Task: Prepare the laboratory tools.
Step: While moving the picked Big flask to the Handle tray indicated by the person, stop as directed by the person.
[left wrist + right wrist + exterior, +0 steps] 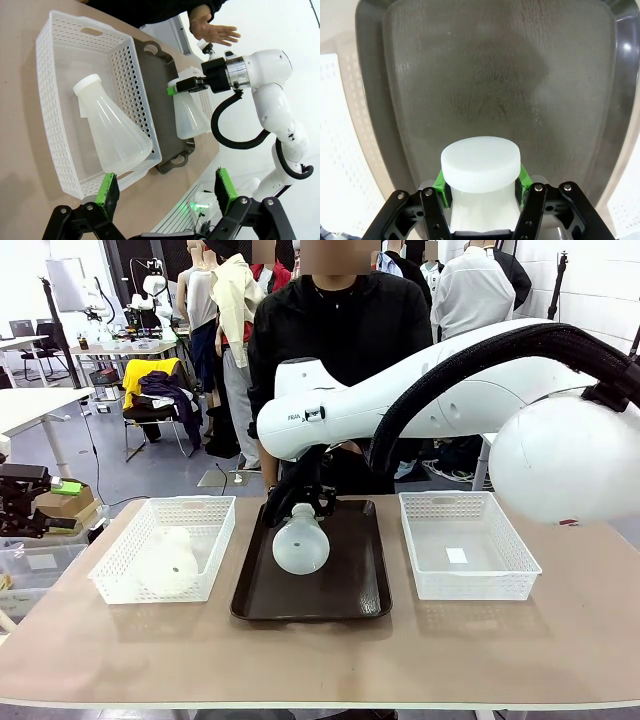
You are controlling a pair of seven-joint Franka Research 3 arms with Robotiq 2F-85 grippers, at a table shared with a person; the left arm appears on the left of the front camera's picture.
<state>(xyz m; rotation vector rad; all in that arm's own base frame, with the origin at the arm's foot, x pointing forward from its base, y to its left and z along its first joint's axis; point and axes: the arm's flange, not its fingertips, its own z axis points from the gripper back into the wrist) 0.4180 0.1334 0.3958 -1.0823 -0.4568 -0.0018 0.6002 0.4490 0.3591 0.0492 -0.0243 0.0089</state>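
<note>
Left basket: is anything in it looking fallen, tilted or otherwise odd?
Yes: the flask in the left basket lies on its side, not on its base. The other flask is held by its neck in the right gripper, above the tray.

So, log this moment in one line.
right fingers: shut on flask neck, over tray | left fingers: open, facing basket | second flask: lying in basket

Small dark lettering (296, 417) stands on the white right arm (400, 405) near its wrist, beginning "FRA"; the rest is too small to read; a white slip (456, 555) in the right-hand basket (520, 555) shows no legible print.
</note>
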